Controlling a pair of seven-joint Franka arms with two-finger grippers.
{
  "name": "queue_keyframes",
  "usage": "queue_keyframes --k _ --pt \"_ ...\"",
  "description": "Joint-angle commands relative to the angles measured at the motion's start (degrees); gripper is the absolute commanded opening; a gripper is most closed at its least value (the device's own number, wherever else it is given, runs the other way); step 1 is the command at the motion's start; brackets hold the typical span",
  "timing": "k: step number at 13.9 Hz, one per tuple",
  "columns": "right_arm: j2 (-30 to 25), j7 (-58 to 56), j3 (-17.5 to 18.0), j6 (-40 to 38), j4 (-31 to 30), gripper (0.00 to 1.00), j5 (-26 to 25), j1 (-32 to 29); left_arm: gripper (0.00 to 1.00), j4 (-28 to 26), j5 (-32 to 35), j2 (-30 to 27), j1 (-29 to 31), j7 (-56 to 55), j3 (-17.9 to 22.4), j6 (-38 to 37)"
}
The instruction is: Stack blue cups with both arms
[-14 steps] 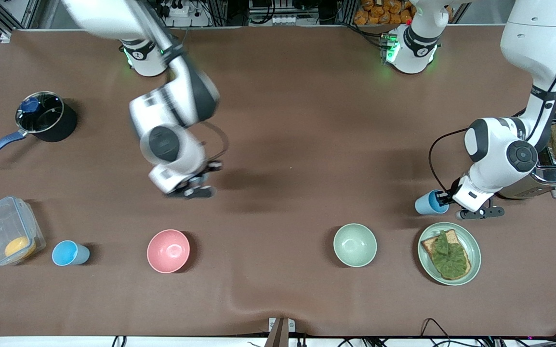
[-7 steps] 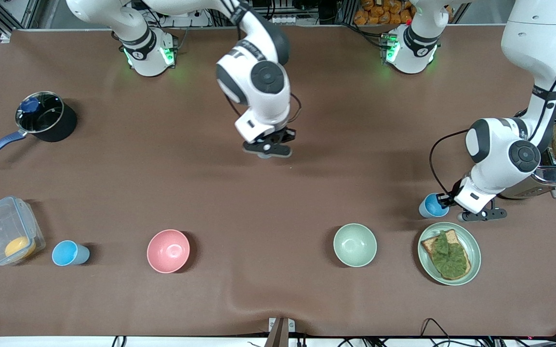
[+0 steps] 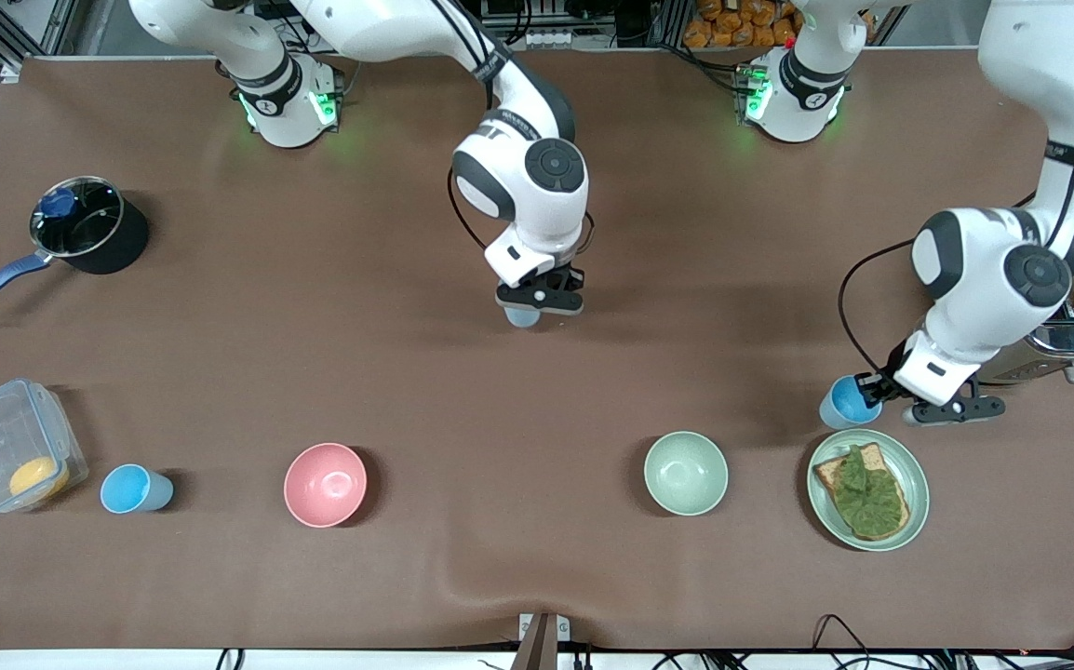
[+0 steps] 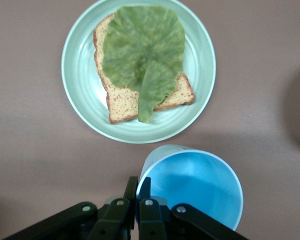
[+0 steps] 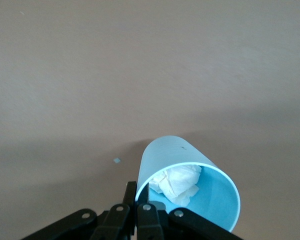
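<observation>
Smooth tapered plastic blue cup (image 4: 192,187) pinched in left claw (image 4: 137,202).

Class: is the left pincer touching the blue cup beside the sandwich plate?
Touching. The left wrist view shows the left pincer shut on the blue cup's rim.

Count on the desk (image 3: 593,577): three blue cups (image 3: 134,489) (image 3: 842,402) (image 3: 522,316), one carrying a white scrap (image 5: 177,184). Two bowls, one pink (image 3: 325,484), one pale green (image 3: 685,473). One plate (image 3: 916,502) with bread. One saucepan (image 3: 88,225). One clear container (image 3: 11,447). One toaster (image 3: 1072,340). Two arms.
</observation>
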Motion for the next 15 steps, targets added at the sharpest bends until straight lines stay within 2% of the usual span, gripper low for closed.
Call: queue_keyframes --k 1,4,5,6,7,11,15 --pt "2.6 0.5 -0.1 2.8 2.0 0.00 0.0 -0.6 0.00 -6.7 -2.3 -7.4 0.4 -1.7 -0.8 0.1" --pt "3.9 0.4 -0.1 2.4 1.6 0.00 -0.9 -0.6 0.00 -7.6 -6.6 -10.6 0.3 -5.4 -3.8 0.0" --pt "4.4 0.8 -0.1 2.7 1.6 0.06 -0.9 -0.6 0.00 -7.6 -6.6 -10.9 0.3 -7.6 -5.4 0.0" --pt "4.6 0.8 -0.1 2.7 1.7 0.39 -0.7 -0.7 0.00 -7.6 -6.6 -11.1 0.4 -9.7 -7.0 -0.1" --pt "4.4 0.7 -0.2 2.4 1.7 0.99 -0.9 -0.5 0.00 -7.6 -6.6 -11.2 0.4 -10.9 -7.5 -0.1" --pt "2.4 -0.1 -0.3 -0.6 3.1 1.00 -0.6 -1.9 0.00 -7.9 -6.6 -11.1 0.1 -13.9 -9.3 -0.1" --pt "-1.5 -6.2 -0.2 -14.6 9.4 1.00 0.0 -6.0 0.00 -8.0 -7.0 -11.2 0.1 -16.1 -11.5 -0.1"
